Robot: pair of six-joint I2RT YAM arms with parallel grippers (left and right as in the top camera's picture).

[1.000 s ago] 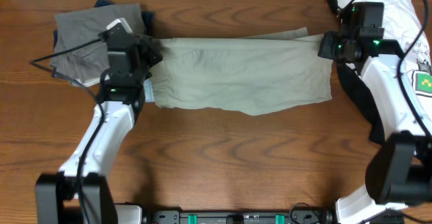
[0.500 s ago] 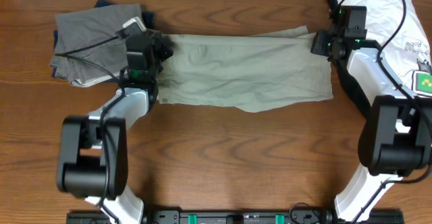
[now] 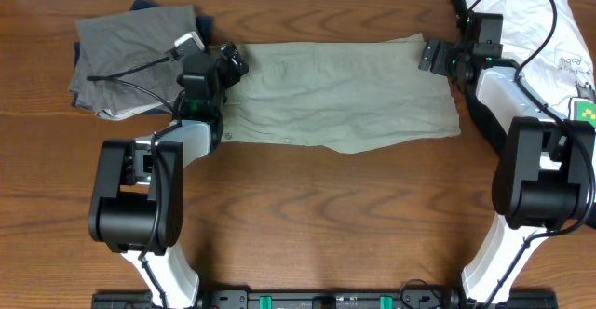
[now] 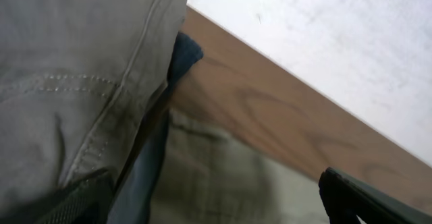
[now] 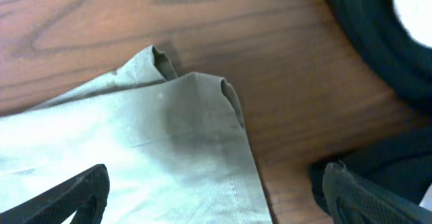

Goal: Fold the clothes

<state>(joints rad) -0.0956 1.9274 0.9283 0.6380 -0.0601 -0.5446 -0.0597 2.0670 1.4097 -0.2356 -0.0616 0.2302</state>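
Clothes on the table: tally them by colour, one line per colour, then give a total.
Khaki-green shorts: 1
Grey piece: 1
Navy piece: 1
White T-shirt: 1
Black piece: 1
Total: 5 in view; the stack at the left may hide more.

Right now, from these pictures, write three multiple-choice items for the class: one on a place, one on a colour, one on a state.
1. The grey pile lies: A in the middle; B at the near edge; C at the far left.
2. The spread-out shorts are: A red; B khaki-green; C white.
3. The right hand is: A open; B shut on the shorts; C out of view.
Answers: C, overhead shows it far left; B, plain overhead; A, its fingers stand wide apart, gripping nothing.
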